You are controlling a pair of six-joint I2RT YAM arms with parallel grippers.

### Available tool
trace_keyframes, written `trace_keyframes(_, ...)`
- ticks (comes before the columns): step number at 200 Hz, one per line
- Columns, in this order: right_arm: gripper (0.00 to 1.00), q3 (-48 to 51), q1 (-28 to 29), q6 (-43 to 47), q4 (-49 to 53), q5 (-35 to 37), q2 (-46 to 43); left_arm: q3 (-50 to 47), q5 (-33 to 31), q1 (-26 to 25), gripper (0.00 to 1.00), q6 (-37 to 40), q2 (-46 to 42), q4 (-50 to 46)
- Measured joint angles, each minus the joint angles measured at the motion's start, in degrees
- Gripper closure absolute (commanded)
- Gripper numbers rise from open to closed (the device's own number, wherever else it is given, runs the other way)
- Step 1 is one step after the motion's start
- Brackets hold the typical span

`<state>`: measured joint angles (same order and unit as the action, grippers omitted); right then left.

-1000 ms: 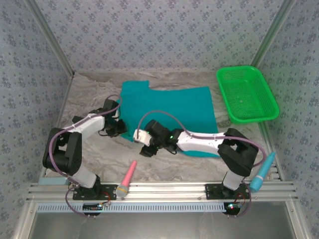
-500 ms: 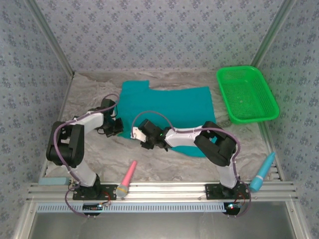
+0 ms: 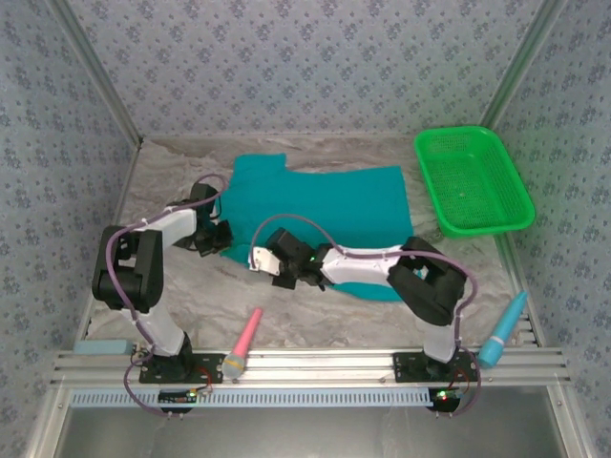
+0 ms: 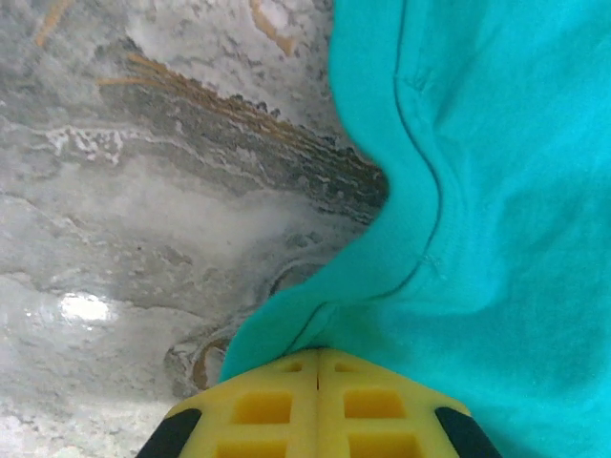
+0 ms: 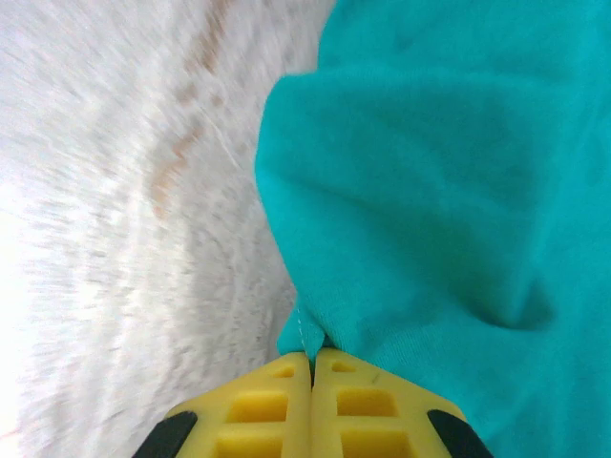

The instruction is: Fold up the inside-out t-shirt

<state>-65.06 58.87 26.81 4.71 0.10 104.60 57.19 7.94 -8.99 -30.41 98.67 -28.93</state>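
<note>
So left gripper (image 3: 212,239) and right gripper (image 3: 263,260) both pinch the soft teal t-shirt (image 3: 344,200) at its left edge; next I'd guess pull the sleeve out flat.

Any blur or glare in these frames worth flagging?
Right wrist: table streaked with motion blur and washed out, shirt fairly sharp. Left wrist: sharp, one small glare spot on the table. Top: even light, no blur.
</note>
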Motion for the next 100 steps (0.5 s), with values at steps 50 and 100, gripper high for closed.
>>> trace_keyframes(50,0.93,0.3,2.5,-2.8,4.9,-12.2,-11.2,2.2,-1.6,0.6,0.94,2.6,0.4,-1.3)
trace_keyframes(100,0.49,6.9,5.4,-8.4,7.9,-16.7,-11.8,2.1,-2.4,3.7,0.81,4.4,0.1,-2.3)
